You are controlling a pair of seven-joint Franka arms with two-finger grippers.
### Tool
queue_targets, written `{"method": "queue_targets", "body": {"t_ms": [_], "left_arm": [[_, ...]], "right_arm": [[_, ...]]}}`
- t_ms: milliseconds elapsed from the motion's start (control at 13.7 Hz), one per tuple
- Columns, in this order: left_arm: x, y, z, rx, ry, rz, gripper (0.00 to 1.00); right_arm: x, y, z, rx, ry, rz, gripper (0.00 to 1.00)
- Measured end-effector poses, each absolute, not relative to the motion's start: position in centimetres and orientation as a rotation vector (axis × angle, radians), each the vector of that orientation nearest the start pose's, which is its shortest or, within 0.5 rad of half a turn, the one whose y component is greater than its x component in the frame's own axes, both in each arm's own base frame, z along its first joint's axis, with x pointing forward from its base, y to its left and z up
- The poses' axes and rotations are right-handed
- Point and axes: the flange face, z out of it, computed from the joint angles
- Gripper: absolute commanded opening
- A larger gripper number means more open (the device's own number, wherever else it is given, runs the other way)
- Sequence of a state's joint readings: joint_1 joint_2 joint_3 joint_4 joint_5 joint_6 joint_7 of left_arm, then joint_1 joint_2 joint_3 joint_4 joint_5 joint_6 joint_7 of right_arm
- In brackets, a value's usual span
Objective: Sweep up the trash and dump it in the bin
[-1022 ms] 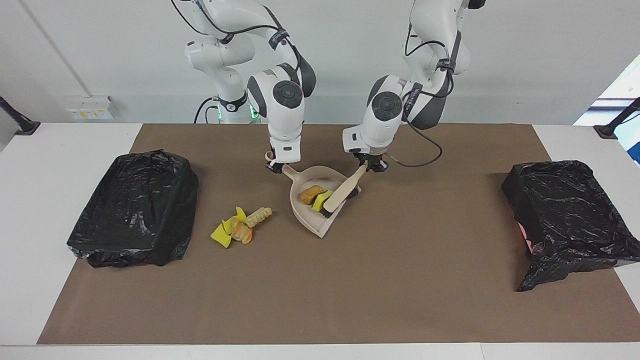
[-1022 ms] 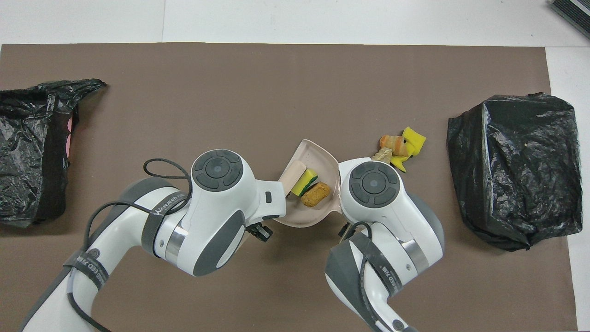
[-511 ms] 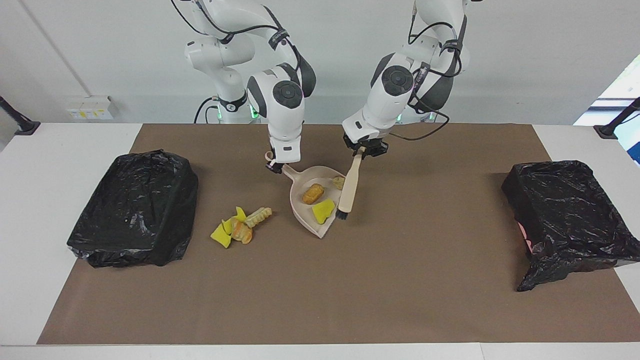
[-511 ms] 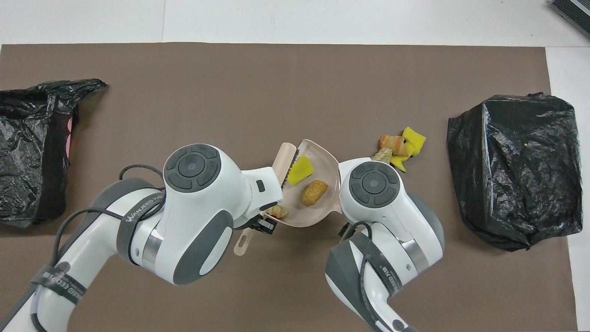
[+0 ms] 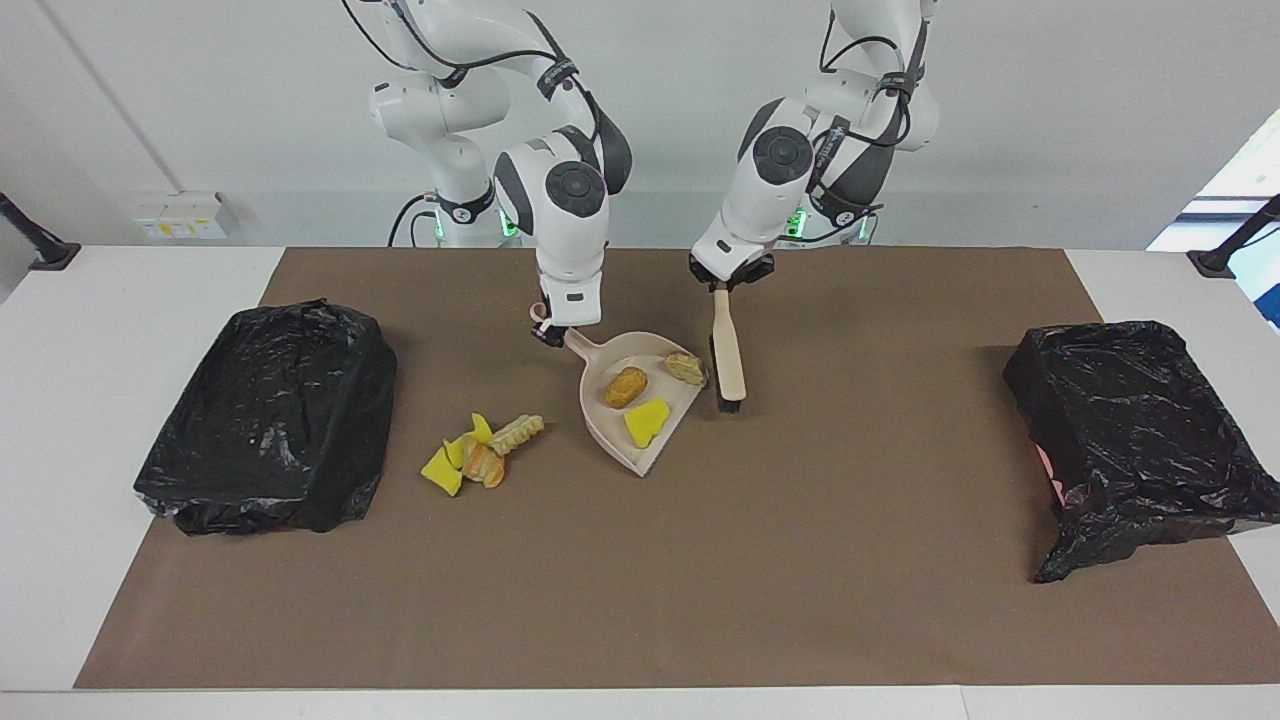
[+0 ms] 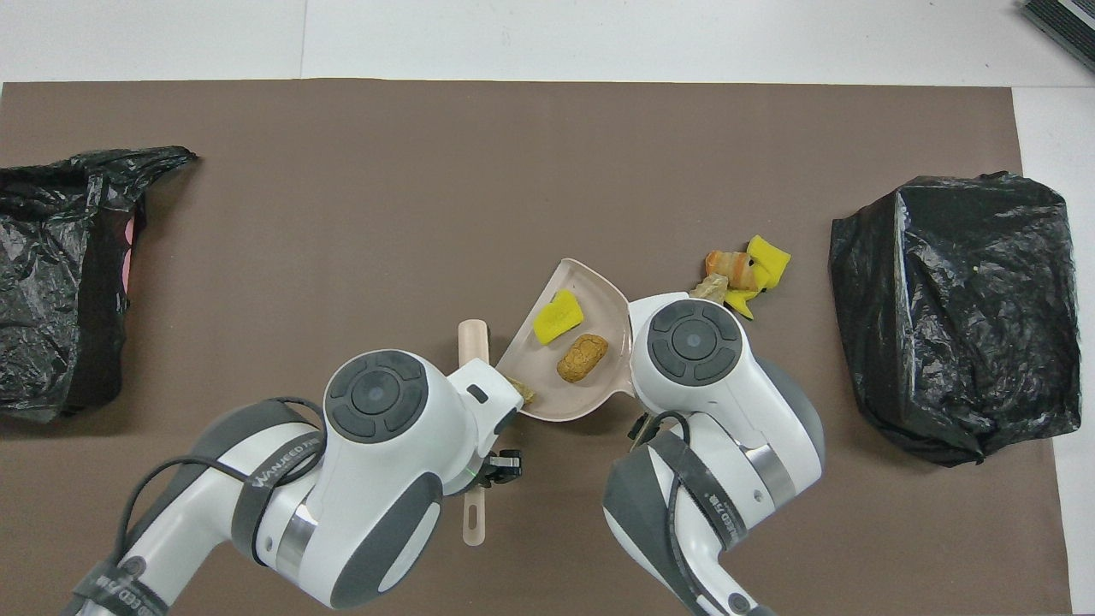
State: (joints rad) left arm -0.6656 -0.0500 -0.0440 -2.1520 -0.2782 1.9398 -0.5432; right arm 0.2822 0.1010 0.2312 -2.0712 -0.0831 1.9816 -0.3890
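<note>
My right gripper (image 5: pixel 551 333) is shut on the handle of the beige dustpan (image 5: pixel 602 428), which rests on the brown mat. In the pan lie a golden-brown lump (image 5: pixel 626 386), a yellow sponge piece (image 5: pixel 647 422) and a small brownish scrap (image 5: pixel 686 367). They also show in the overhead view: the lump (image 6: pixel 583 358) and the sponge (image 6: pixel 558 315). My left gripper (image 5: pixel 724 287) is shut on the beige brush (image 5: pixel 728 355). The brush hangs bristles down just beside the pan, toward the left arm's end. More trash (image 5: pixel 482 451), yellow sponge bits and a pale ridged piece, lies on the mat toward the right arm's end.
A bin lined with a black bag (image 5: pixel 268 415) stands at the right arm's end of the mat, beside the loose trash. A second black-bagged bin (image 5: pixel 1140 430) stands at the left arm's end. The brown mat (image 5: pixel 700 560) covers most of the white table.
My left gripper lifted the brush out of the dustpan and swung it to the pan's side, toward the left arm's end. The sponge piece slid toward the pan's mouth. The right arm stayed still.
</note>
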Motion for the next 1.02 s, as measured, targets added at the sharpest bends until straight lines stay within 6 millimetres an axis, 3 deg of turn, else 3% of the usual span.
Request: {"method": "queue_targets", "body": {"t_ms": [219, 365, 511, 657, 803, 1022], "left_arm": [[36.0, -37.1, 41.8, -3.260, 0.111, 0.417, 0.00], [36.4, -37.1, 42.3, -3.273, 0.097, 0.399, 0.00], [38.0, -35.5, 43.7, -3.293, 0.034, 0.382, 0.00], [38.9, -32.6, 45.8, -3.284, -0.038, 0.419, 0.00], [38.2, -30.5, 47.2, -3.222, -0.124, 0.476, 0.00], [35.7, -30.7, 47.4, -3.163, -0.178, 0.477, 0.00]], "right_arm": [[47.7, 26.1, 37.0, -2.841, -1.450, 0.294, 0.00], [47.7, 26.1, 37.0, -2.841, -1.450, 0.294, 0.00], [47.7, 26.1, 37.0, -2.841, -1.450, 0.294, 0.00], [47.7, 26.1, 37.0, -2.841, -1.450, 0.294, 0.00], [47.7, 26.1, 37.0, -2.843, -1.446, 0.293, 0.00], [48.3, 26.3, 37.6, -2.854, -1.431, 0.215, 0.00]]}}
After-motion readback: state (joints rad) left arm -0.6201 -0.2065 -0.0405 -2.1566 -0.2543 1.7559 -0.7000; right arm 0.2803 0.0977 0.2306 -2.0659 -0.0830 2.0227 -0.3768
